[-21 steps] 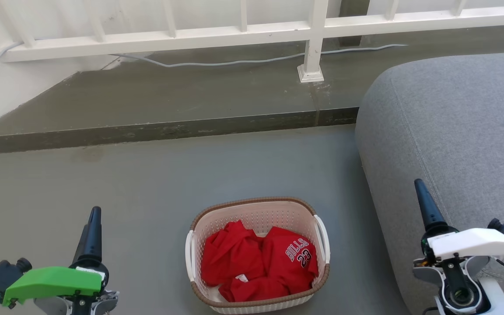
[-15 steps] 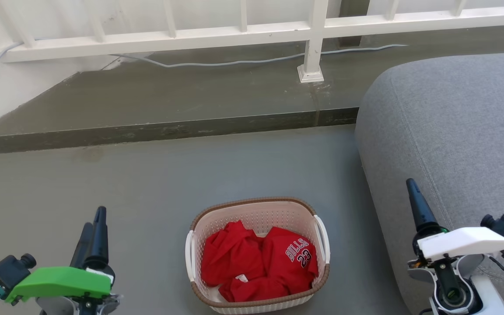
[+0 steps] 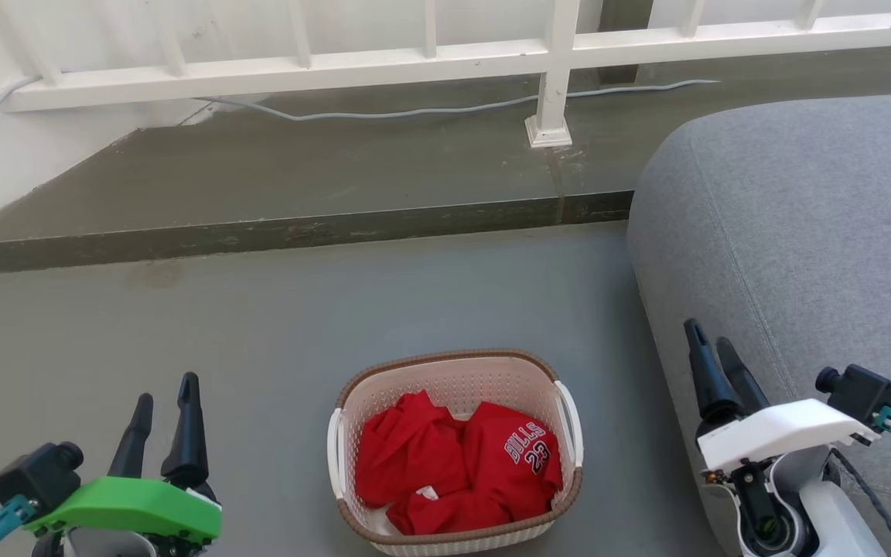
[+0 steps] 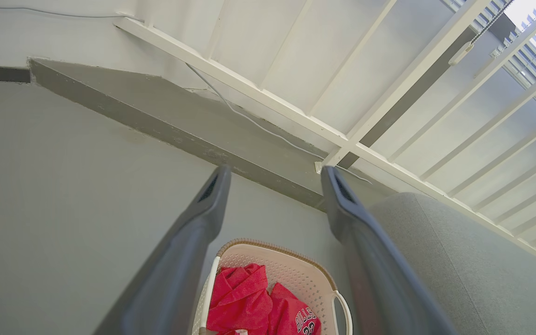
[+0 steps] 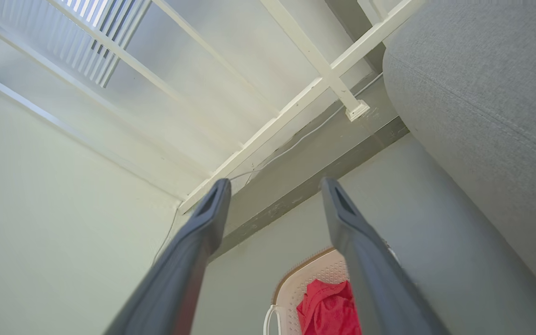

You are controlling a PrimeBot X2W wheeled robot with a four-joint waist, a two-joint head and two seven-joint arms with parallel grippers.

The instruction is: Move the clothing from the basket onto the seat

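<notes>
The clothing (image 3: 453,468), crumpled red fabric with white "BULLS 23" lettering, lies inside the cream perforated basket (image 3: 445,357) on the grey floor at bottom centre. The grey seat (image 3: 801,232) rises to the right of the basket. My left gripper (image 3: 167,389) hovers open left of the basket, holding nothing. My right gripper (image 3: 709,333) is open and holding nothing, in front of the seat's edge, right of the basket. In the left wrist view the left gripper (image 4: 276,171) stands wide, with basket (image 4: 272,245) and clothing (image 4: 244,302) below. The right gripper (image 5: 276,181) looks past the basket (image 5: 314,274) and seat (image 5: 482,79).
A raised concrete step (image 3: 298,232) runs across behind the basket. Above it stands a white railing (image 3: 414,62) with a post (image 3: 550,116), and a grey cable (image 3: 414,111) lies along the ledge. Open grey floor (image 3: 260,340) spreads left of the basket.
Both grippers have turned at the wrist so that both fingers of each now show apart. The left one barely shifted, the right one moved left toward the basket.
</notes>
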